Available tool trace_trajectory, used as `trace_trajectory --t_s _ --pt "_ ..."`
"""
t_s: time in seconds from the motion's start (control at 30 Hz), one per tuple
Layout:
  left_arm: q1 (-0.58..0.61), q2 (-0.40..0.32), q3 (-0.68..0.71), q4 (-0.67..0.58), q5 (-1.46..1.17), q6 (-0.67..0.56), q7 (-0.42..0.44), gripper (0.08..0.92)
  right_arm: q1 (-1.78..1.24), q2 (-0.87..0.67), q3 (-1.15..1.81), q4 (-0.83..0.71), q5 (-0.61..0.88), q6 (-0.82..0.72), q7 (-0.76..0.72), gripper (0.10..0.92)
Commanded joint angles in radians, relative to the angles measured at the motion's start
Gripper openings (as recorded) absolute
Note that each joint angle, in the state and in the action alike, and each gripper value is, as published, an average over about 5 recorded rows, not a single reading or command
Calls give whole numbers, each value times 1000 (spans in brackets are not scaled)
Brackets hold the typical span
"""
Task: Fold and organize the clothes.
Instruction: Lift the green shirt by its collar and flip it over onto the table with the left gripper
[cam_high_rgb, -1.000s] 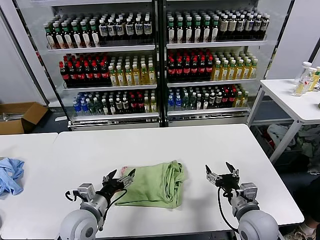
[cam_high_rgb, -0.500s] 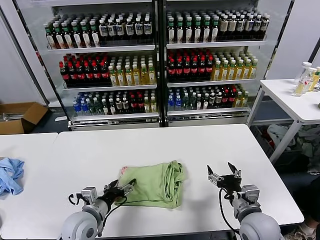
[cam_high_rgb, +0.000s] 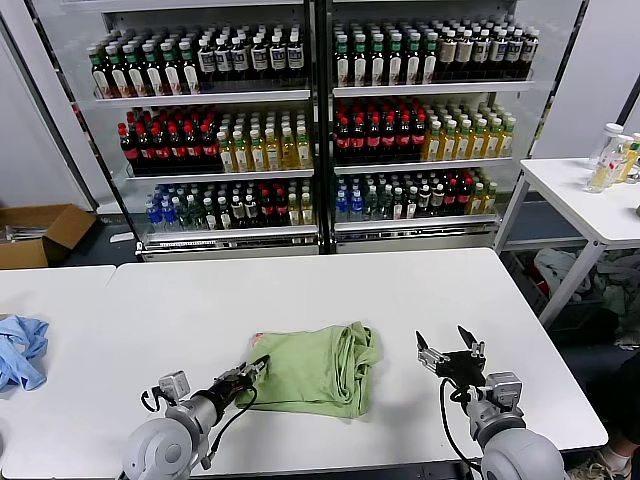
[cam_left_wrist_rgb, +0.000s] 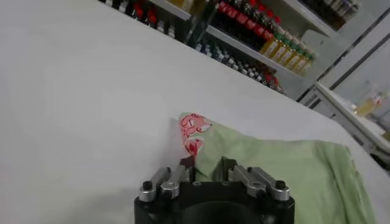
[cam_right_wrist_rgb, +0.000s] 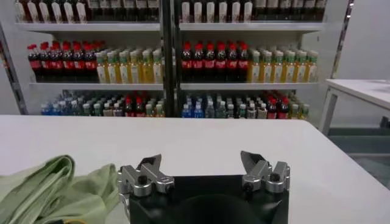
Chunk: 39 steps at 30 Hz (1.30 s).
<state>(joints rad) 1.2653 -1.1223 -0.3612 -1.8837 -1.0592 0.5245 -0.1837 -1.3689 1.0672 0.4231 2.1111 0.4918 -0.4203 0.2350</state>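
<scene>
A light green shirt (cam_high_rgb: 315, 368) lies folded in a loose bundle at the middle of the white table (cam_high_rgb: 300, 290). Its far-left corner shows a red-and-white print (cam_left_wrist_rgb: 192, 131). My left gripper (cam_high_rgb: 255, 370) lies low on the table at the shirt's left edge, its fingers drawn in on the green fabric (cam_left_wrist_rgb: 274, 170) just below the print. My right gripper (cam_high_rgb: 450, 350) is open and empty, above the table to the right of the shirt. The shirt's folded edge shows in the right wrist view (cam_right_wrist_rgb: 49, 189). I see only one shirt.
A blue cloth (cam_high_rgb: 20, 350) lies on the adjoining table at far left. Drink coolers (cam_high_rgb: 320, 120) stand behind the table. A side table with bottles (cam_high_rgb: 590, 190) is at right, a cardboard box (cam_high_rgb: 40, 230) on the floor at left.
My left gripper dropped to the table at the shirt's left edge and closed from wide open onto the fabric. The right gripper drifted slightly right.
</scene>
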Motion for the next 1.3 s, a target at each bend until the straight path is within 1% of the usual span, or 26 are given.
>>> trace_trajectory --t_s 0.03,0.13,0.23,0.37,0.5,0.63,0.73,0.87,0.93,1.03,1.1,1.2,1.3 --pt "-1 -10 -19 17 -161 -16 16 273 -5 -2 1 4 -1 0 1 823" --pt "3 -14 -34 8 -196 -25 15 189 -5 -2 0 7 0 0 1 822" --pt "11 -16 -69 -5 -242 -33 15 139 -6 -3 0 10 0 0 1 823" --pt "30 -13 -149 -32 -308 -35 7 125 -7 -2 1 12 0 1 1 823" --pt "54 16 -275 -68 -357 -29 -2 124 -4 0 1 13 1 3 1 822" --pt "94 62 -435 -114 -363 -17 -4 124 0 0 2 15 5 4 1 823" --pt "129 114 -567 -147 -342 -4 -4 124 3 -4 3 17 10 6 1 823" --pt "146 213 -719 -147 -255 9 8 124 14 -9 3 16 19 8 0 822" --pt "150 264 -765 -141 -175 -1 28 124 18 -9 1 15 21 8 0 823" --pt "167 322 -767 -162 -28 -33 57 124 19 -10 -3 15 21 9 -1 823" --pt "179 338 -707 -198 81 -54 65 124 18 -11 -4 16 21 9 -2 823" --pt "188 323 -555 -244 264 -97 75 124 13 -13 -2 19 21 9 -2 823" --pt "175 279 -355 -246 455 -146 82 124 4 -16 6 25 21 9 -2 823"
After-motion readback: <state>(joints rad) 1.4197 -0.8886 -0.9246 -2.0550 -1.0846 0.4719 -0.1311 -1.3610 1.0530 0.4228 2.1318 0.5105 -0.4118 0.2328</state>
